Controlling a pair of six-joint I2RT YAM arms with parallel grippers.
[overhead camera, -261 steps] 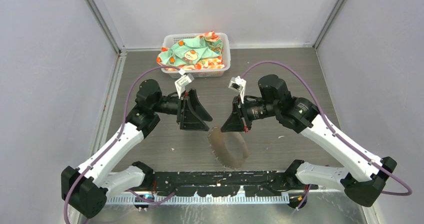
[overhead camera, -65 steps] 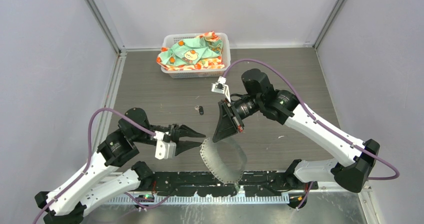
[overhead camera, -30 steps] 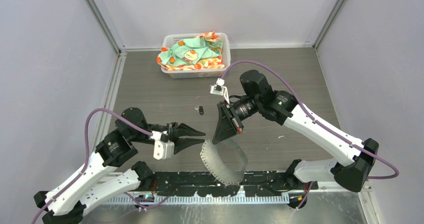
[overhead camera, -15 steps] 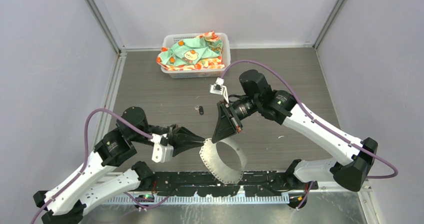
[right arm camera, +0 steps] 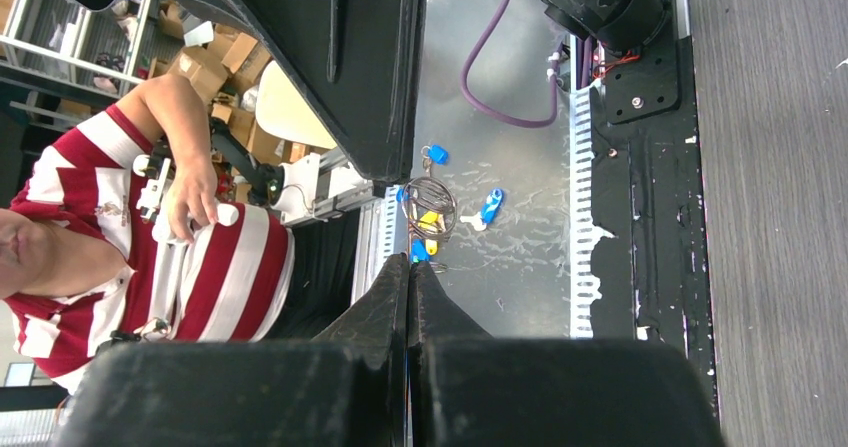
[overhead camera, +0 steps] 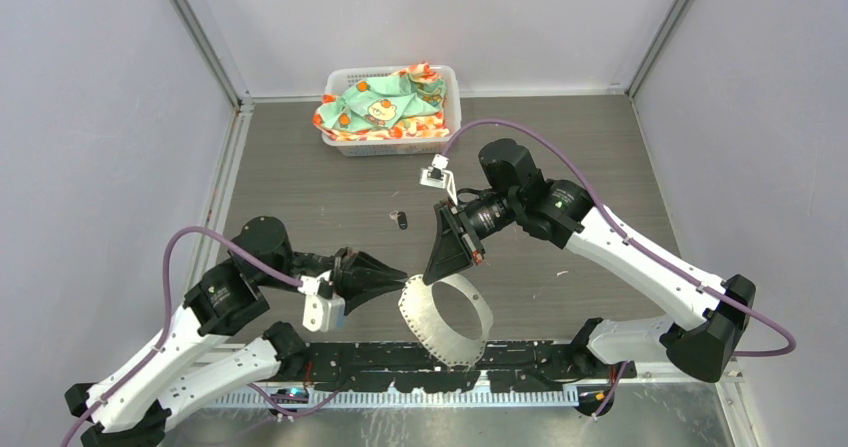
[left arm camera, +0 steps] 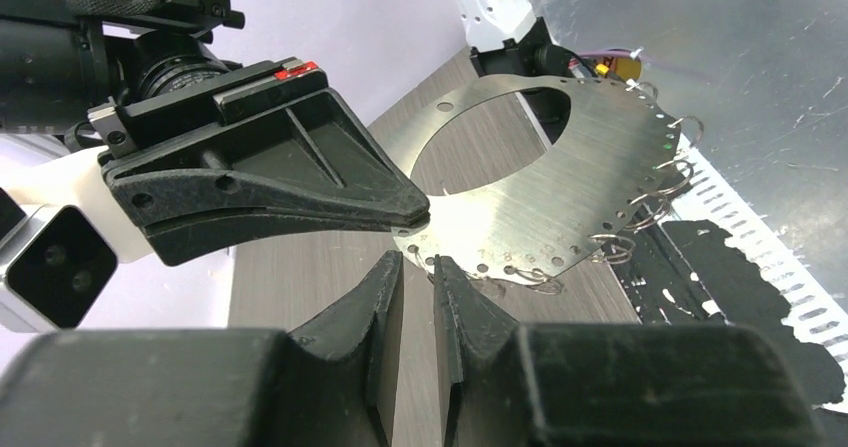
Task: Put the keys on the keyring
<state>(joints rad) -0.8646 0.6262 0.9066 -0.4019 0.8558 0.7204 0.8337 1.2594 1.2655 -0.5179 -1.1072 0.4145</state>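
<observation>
My right gripper [overhead camera: 430, 279] is shut on the rim of the keyring [overhead camera: 481, 313], a flat silver loop with holes and small wire rings along its edge, and holds it above the table's front. In the left wrist view the keyring [left arm camera: 560, 197] hangs from the right gripper [left arm camera: 420, 210]. My left gripper [left arm camera: 417, 259] reaches in from the left, its jaws a narrow gap apart at the keyring's edge. A black-headed key [overhead camera: 402, 221] lies on the table behind both grippers. The green key is not visible.
A white basket [overhead camera: 452, 107] with patterned cloth stands at the back centre. The black rail [overhead camera: 520, 355] runs along the near edge under the keyring. In the right wrist view, a wire ring with coloured tags [right arm camera: 428, 205] lies on the metal surface ahead.
The left gripper rolled, moved to the keyring's edge and narrowed its jaws there. The right gripper and the keyring have barely moved.
</observation>
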